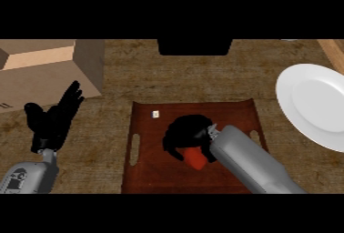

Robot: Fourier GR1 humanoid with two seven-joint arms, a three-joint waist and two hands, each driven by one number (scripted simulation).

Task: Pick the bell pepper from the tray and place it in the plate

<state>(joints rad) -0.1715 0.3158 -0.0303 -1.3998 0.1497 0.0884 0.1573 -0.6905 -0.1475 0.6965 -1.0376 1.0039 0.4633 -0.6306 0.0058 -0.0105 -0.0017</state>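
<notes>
Right hand curled round bell pepper | over tray | left hand open

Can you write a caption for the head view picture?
Right hand curls round the red bell pepper on the brown tray; white plate waits.

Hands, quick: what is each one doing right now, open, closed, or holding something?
Left hand: open, fingers up, resting beside the tray.
Right hand: curled round the red bell pepper, over the tray.
</notes>
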